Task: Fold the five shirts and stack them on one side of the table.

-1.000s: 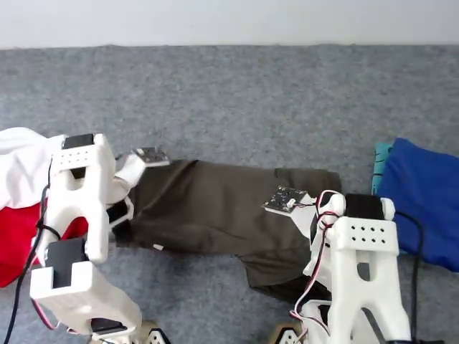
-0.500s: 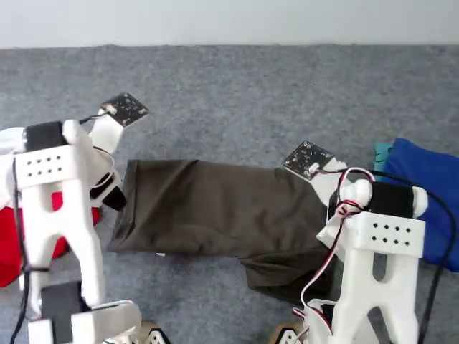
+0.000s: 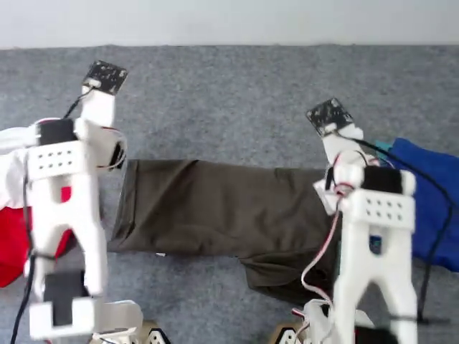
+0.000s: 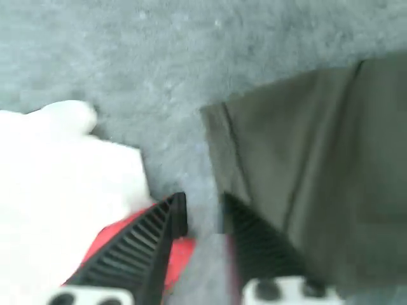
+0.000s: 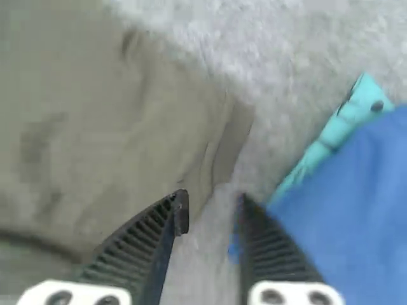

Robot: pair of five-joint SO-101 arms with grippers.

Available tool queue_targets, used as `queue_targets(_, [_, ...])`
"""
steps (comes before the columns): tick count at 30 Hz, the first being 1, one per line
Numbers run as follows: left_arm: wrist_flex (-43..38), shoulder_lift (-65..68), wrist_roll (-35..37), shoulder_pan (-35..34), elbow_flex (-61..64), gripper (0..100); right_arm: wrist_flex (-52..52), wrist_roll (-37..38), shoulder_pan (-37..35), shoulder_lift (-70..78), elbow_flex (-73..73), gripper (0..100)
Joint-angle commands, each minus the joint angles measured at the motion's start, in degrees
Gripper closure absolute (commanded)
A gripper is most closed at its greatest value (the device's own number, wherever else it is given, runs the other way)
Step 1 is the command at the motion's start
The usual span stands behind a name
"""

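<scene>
An olive shirt (image 3: 215, 208) lies spread across the middle of the grey table, with a fold bulging at its near right. My left arm (image 3: 61, 165) stands over its left edge. In the left wrist view my left gripper (image 4: 202, 216) is open and holds nothing, hanging over bare table between the olive shirt (image 4: 318, 159) and a white shirt (image 4: 57, 178) lying on a red one (image 4: 178, 254). My right arm (image 3: 373, 208) stands at the shirt's right end. My right gripper (image 5: 210, 213) is open and holds nothing, above the olive shirt's edge (image 5: 95, 114) and next to a blue shirt (image 5: 343, 190).
The white shirt (image 3: 14, 165) and red shirt (image 3: 14, 244) are heaped at the table's left edge. The blue shirt (image 3: 423, 193) lies on a teal one (image 3: 380, 154) at the right edge. The grey carpeted table (image 3: 229, 93) runs back to a pale wall.
Both arms have lifted and swung their wrists toward the far side of the table. The olive shirt stays flat where it was.
</scene>
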Motion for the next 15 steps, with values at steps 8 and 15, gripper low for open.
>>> queue_targets(8, [-4.84,24.70,6.07,7.03,-11.38,99,-15.78,-4.57,-3.38,25.10,-5.71,98.9])
queue_targets(15, [-1.85,39.30,5.98,1.85,-25.71,99,-15.34,-4.40,1.01,36.35,-11.96,98.9])
